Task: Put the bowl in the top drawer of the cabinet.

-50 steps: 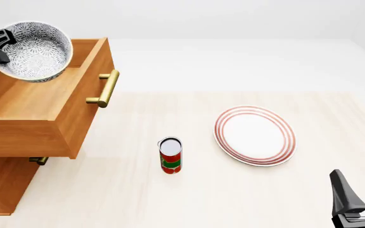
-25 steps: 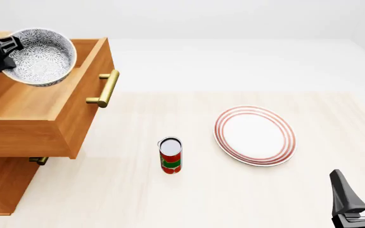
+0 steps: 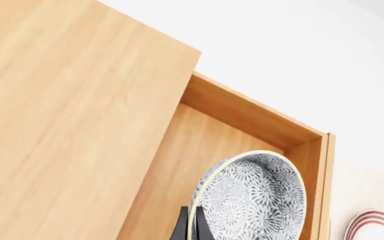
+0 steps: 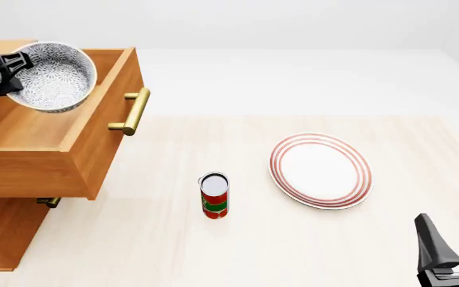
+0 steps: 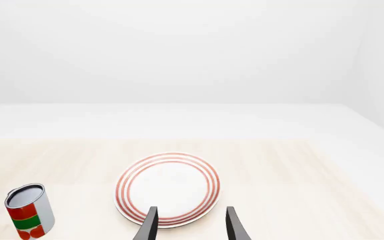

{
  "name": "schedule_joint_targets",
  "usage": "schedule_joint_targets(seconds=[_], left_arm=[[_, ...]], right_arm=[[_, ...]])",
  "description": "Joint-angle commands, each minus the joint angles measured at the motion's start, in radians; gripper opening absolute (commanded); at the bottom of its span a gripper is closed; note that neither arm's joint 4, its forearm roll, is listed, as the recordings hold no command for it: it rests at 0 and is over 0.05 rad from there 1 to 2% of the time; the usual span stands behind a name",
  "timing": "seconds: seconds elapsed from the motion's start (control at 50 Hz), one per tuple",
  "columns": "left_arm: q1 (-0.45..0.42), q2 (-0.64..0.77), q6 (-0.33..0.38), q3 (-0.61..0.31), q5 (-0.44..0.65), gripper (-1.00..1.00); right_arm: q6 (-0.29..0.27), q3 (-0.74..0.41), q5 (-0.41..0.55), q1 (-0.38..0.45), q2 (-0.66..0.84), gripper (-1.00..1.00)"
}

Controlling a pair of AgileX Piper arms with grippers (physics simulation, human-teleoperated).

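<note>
The cabinet [image 4: 6, 239] fills the table's left edge from where I sit, its top drawer [image 4: 94, 143] pulled well out with the brass handle [image 4: 134, 112] facing the open tabletop. Over that drawer's back half I hold the bowl [image 4: 54, 76], tilted, its rim pinched between the fingers of my left gripper [image 4: 12, 69]. Over the last second it has sunk a little and slid toward the drawer's front panel, so I judge it is now only just dipping between the drawer's walls, with much of it still above their top edges (whether it touches the floor yet, I cannot tell). I expect lowering it further into the drawer to be the next step. The red-ringed plate [image 4: 320, 170] lies toward the table's right side, the red and green can [image 4: 214, 195] stands near the middle, and my right gripper [image 5: 189, 225] waits at the near right corner, jaws apart and holding nothing.
</note>
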Motion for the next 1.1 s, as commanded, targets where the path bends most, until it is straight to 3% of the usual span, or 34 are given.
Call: schedule_joint_targets(seconds=[0.02,1.1], left_arm=[[0.003,0.013,0.003,0.01,-0.022,-1.0],[0.016,0.04,0.001,0.06,-0.074,-1.0]], right_arm=[[0.0,0.02,-0.011,0.0,-0.009,1.0],[0.0,0.019,-0.007,0.0,-0.011,1.0]])
